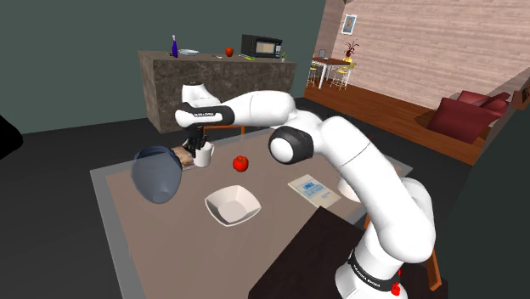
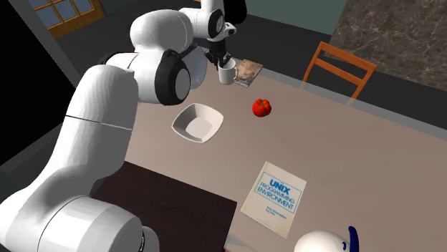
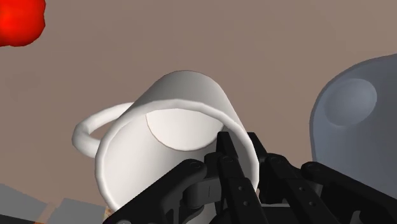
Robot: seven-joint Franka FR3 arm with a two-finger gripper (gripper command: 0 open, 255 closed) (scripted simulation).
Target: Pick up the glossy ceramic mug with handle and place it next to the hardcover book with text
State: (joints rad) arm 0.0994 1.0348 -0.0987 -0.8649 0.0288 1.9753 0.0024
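A white mug [image 1: 204, 156] [image 2: 227, 73] with a loop handle stands at the far side of the brown table [image 1: 170, 238]. My black gripper [image 1: 200, 141] [image 2: 218, 59] [image 3: 238, 156] comes down on it from above and is shut on its rim wall, one finger inside and one outside. In the wrist view the mug [image 3: 168, 127] has its handle turned away from the fingers. Whether it is off the table I cannot tell. A brown-covered book [image 1: 179, 158] [image 2: 249, 71] lies right beside the mug. A pale book titled UNIX [image 1: 312, 189] [image 2: 274, 195] lies flat nearer the stand.
A red round fruit [image 1: 241, 163] [image 2: 262, 107] [image 3: 18, 22] and a white square bowl [image 1: 231, 206] [image 2: 197, 122] sit mid-table. A grey-blue rounded vessel [image 1: 158, 174] [image 3: 356, 114] is close beside the mug. A wooden chair [image 2: 339, 66] stands at the far edge.
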